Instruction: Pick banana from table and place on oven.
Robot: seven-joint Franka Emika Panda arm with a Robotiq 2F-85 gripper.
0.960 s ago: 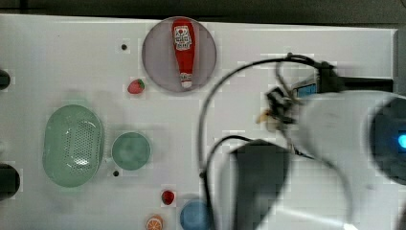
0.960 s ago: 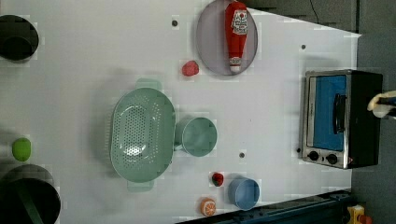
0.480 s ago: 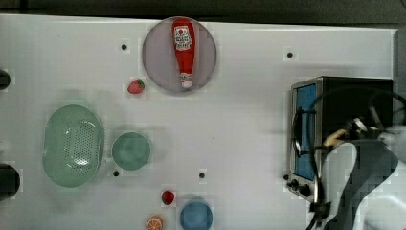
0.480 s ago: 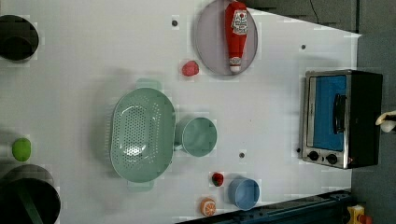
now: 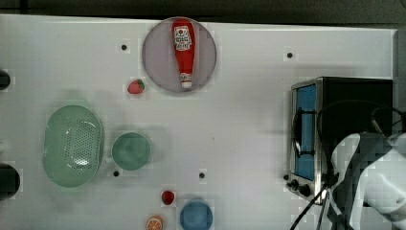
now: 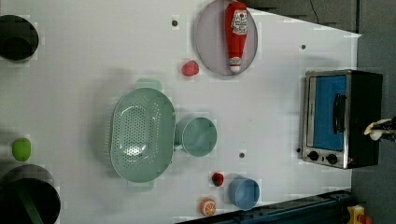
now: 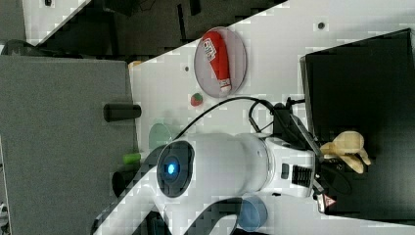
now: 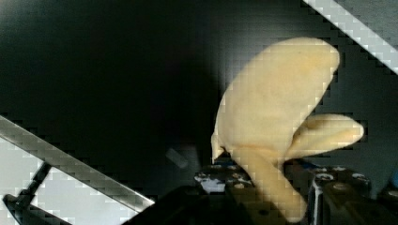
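Swinging off the table (image 5: 249,120) since the earlier top view, the arm now sits at that frame's lower right, over the oven (image 5: 356,103). Its gripper (image 7: 337,161), jaws part open, pinches the banana (image 7: 347,147), which hangs over the oven's black top, right of centre in the right view.

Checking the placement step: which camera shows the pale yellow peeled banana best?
The wrist view: the pale yellow peeled banana looms large against the black-topped toaster oven. The right view shows it smaller, over the oven top by the gripper. The left view catches just a pale bit beside the oven.
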